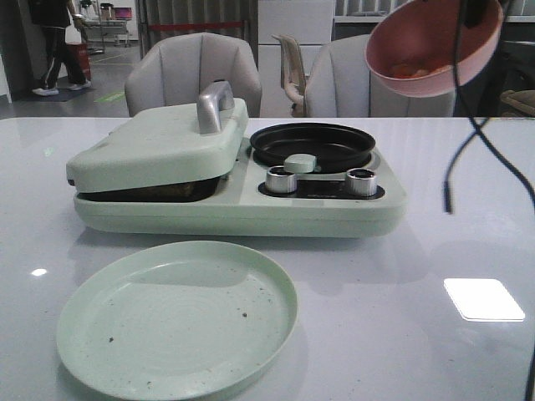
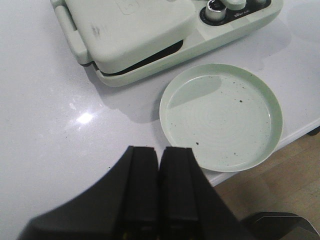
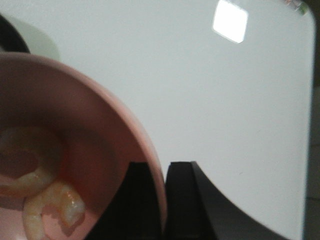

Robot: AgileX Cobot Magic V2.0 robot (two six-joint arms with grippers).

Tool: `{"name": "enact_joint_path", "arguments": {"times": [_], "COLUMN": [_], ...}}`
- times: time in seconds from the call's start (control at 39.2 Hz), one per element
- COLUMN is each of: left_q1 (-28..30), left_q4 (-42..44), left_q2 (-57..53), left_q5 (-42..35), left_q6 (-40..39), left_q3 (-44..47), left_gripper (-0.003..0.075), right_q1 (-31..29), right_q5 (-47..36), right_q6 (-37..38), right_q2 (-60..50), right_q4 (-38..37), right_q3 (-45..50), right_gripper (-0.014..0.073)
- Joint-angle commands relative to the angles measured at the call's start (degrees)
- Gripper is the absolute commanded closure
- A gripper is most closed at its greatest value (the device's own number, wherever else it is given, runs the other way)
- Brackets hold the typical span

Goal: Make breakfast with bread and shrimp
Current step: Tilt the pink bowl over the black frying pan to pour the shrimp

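Pink bowl (image 1: 435, 46), rim clamped in my right gripper (image 3: 165, 200), carries the shrimp (image 3: 45, 200), raised at two o'clock of the black frying pan (image 1: 313, 144); pour runs down-left. Left gripper (image 2: 160, 185): jaws together, empty. Bread unseen.

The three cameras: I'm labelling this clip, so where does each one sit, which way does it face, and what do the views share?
Front view: faces forward across the white table at the breakfast maker, green plate and raised pink bowl; no hand visible.
Left wrist view: above the table, looking down past the shut left hand.
Right wrist view: looking down past the right hand gripping the bowl's rim, shrimp inside.
Shared: front and left wrist both show plate and breakfast maker.
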Motion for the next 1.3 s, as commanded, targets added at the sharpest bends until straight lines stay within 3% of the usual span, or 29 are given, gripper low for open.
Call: {"name": "enact_joint_path", "arguments": {"times": [0.0,0.25,0.51,0.76,1.07,1.27], "left_q1": [-0.42,-0.42,-0.42,-0.42,-0.42,-0.42], "left_q4": [-1.12,-1.12,-1.12,-1.12,-1.12,-1.12], "left_q2": [-0.08,-0.08,-0.08,-0.08,-0.08,-0.08], "left_q5": [-4.23,-4.23,-4.23,-4.23,-4.23,-4.23], "left_q6": [-0.47,-0.47,-0.47,-0.47,-0.47,-0.47], "left_q3": [-1.44,-1.44,-1.44,-1.44,-1.44,-1.44], "left_gripper": [0.0619,0.0619,0.0619,0.0619,0.0619,0.0619], "right_q1": [4.92,13.99,18.54,19.03,19.54,20.91], "right_q5": [1.76,6.14,9.96,10.95,13.62,12.70], "right_q6": [3.90,8.92,15.42,17.06,17.94,18.05], "right_q2": [0.57,9.08,13.35,14.92,14.92,14.12], "right_q4": [-15.16,-35.41,-53.20,-57.04,-68.47,-68.76], "right_q3": [-7.69,-15.82,-16.10,-16.10,-16.10,-16.48], "right_gripper": [0.0552,0.0552,0.0552,0.0552,0.0552,0.0552]}}
